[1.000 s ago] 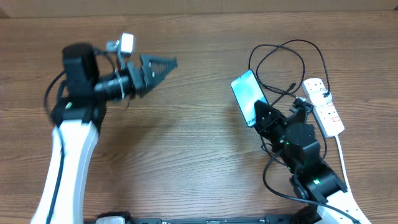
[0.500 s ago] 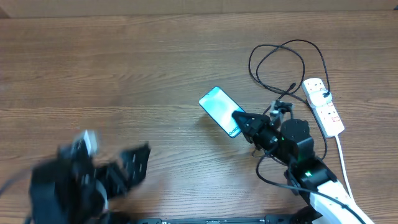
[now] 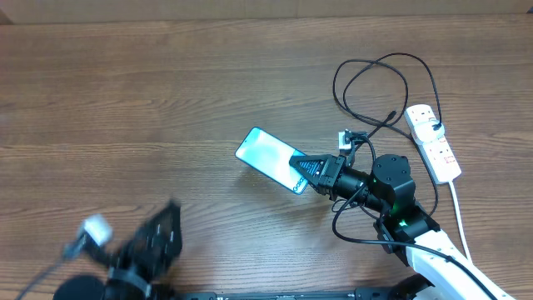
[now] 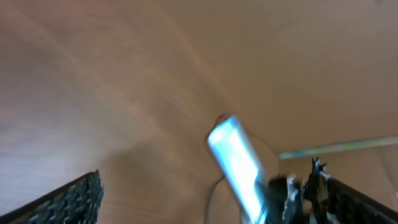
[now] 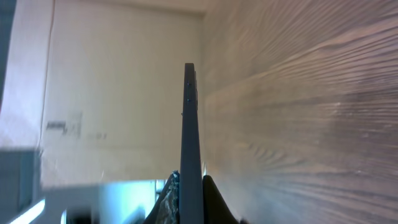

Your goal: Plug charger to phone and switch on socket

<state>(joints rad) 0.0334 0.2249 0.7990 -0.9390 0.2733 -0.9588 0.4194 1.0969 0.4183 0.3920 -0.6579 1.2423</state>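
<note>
Tabletop (image 3: 166, 100): brown wood grain, fills the frame.
Left gripper (image 3: 158, 242): lower left, blurred and cut off by the bottom edge; jaws spread wide, nothing between them.
Right gripper (image 3: 304, 169): right of centre; jaws pinching the phone's lower-right end.
Charger (image 3: 375, 75): black loops at upper right, adapter in the socket; its tip lies apart from the phone.
Socket (image 3: 433, 142): right edge; switch positions too small to read.
Phone (image 3: 266, 154): centre, screen lit, lying diagonally.
</note>
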